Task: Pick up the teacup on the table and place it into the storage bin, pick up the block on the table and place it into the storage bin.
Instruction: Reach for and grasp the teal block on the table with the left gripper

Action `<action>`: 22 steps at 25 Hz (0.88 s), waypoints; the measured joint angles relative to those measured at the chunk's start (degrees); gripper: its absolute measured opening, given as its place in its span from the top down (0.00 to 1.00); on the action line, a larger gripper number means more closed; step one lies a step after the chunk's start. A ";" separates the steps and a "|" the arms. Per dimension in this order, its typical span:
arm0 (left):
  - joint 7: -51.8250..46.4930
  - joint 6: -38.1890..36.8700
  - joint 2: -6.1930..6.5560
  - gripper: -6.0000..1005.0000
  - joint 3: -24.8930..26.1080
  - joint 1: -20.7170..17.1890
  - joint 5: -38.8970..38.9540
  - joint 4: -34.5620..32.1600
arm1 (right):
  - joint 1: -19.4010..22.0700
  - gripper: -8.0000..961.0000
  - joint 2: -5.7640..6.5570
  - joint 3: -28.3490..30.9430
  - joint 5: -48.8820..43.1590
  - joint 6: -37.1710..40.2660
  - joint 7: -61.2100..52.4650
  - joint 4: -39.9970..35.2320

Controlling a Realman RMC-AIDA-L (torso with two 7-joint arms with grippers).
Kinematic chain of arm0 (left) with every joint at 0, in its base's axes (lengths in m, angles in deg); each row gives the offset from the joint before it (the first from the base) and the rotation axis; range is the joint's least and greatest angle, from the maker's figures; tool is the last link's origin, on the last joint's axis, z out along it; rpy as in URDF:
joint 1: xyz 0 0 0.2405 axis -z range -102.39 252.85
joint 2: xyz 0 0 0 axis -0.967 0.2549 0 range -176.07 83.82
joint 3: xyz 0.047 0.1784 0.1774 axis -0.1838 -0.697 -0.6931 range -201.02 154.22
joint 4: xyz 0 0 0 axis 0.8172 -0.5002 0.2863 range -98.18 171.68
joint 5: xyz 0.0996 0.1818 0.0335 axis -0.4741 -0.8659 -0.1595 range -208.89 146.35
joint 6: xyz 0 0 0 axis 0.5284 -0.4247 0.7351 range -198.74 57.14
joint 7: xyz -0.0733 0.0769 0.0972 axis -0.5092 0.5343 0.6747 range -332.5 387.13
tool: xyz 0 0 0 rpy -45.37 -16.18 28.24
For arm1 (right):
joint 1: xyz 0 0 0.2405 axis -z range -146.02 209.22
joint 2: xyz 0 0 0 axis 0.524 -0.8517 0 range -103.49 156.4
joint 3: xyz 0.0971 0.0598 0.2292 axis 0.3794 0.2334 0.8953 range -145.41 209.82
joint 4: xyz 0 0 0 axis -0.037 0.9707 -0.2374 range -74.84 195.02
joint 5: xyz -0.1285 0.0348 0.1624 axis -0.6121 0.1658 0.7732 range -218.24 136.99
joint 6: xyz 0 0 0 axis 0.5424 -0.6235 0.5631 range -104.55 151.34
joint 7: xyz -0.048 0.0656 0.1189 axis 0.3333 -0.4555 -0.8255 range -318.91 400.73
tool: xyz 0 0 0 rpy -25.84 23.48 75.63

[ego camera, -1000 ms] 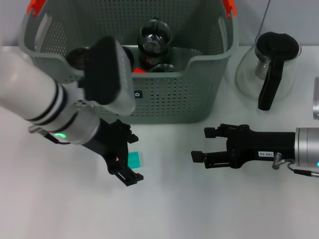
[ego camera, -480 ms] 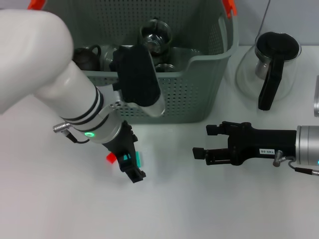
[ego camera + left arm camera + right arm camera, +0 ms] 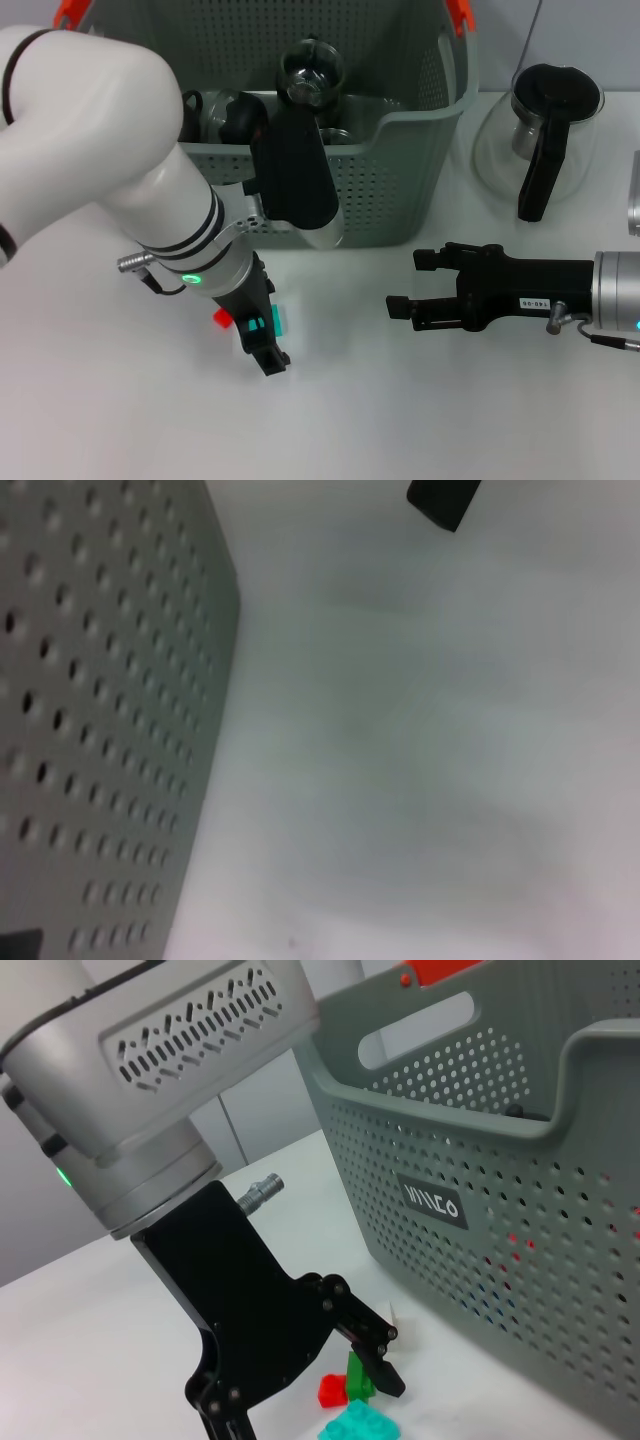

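The block, teal [image 3: 277, 320] [image 3: 360, 1425], lies on the white table [image 3: 120, 420] in front of the storage bin [image 3: 400, 180]. A small red block [image 3: 221, 318] [image 3: 332, 1391] and a green one [image 3: 358, 1378] sit right beside it. My left gripper [image 3: 265, 326] [image 3: 300, 1400] is low over these blocks, open, one finger on each side of them. My right gripper [image 3: 405, 287] is open and holds nothing, just above the table to the right. No teacup shows on the table. Inside the bin are a glass vessel [image 3: 310, 70] and dark rounded pieces [image 3: 195, 105].
A glass pot with a black lid and handle [image 3: 540, 130] stands on the table right of the bin. A metal object [image 3: 634, 200] shows at the far right edge. The bin's perforated wall [image 3: 100, 730] is close to my left wrist.
My left arm has swung in over the blocks and dropped lower, and its wrist now covers part of the bin's front. The red block has come into view. My right gripper drew back slightly to the right.
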 joint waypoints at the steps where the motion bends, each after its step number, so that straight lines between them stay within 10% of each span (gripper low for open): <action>1: -0.51 0.02 0.04 0.14 -0.01 0.32 -0.02 0.35 | 0.00 0.01 0.00 0.00 -0.01 -0.08 0.00 0.00; 22: -2.89 -0.55 0.03 0.27 -0.05 5.31 -2.95 5.55 | -1.29 0.02 -0.35 -0.01 -1.01 -0.55 -0.28 -0.02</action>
